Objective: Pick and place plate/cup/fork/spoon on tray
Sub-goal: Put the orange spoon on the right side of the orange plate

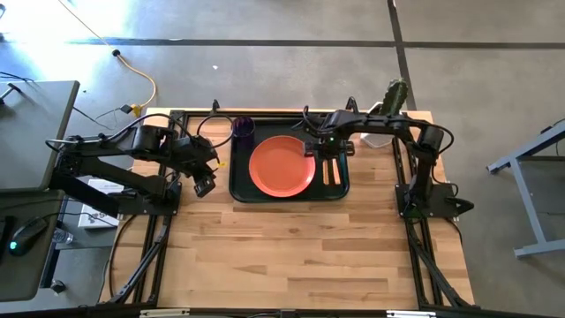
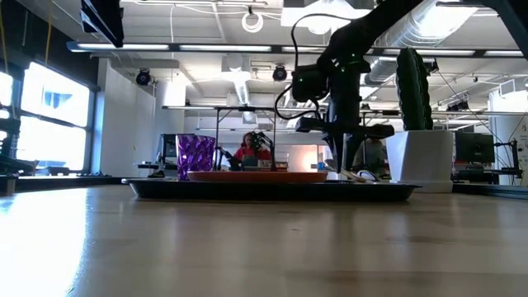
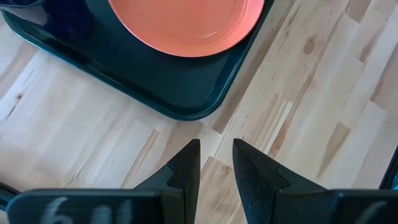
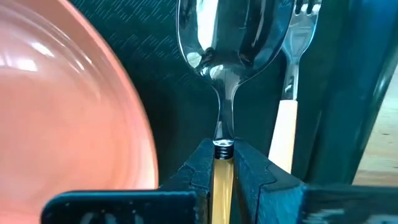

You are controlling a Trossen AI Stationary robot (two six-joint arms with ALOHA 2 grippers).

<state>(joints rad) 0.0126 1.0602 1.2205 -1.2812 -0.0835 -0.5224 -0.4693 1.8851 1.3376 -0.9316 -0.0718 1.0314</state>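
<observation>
Between plate (image 4: 62,99) and fork (image 4: 292,93): spoon (image 4: 225,56) handle clamped by right end effector (image 4: 224,168).

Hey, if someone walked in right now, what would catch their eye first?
Probably the salmon-orange plate in the middle of the dark green tray. Next, the right end effector shut on the spoon handle, beside the fork, on the tray's right side.

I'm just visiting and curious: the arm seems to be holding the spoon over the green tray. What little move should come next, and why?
Probably open the right gripper: its fingers pinch the spoon by the handle, beside the fork and plate, down in the tray.
</observation>
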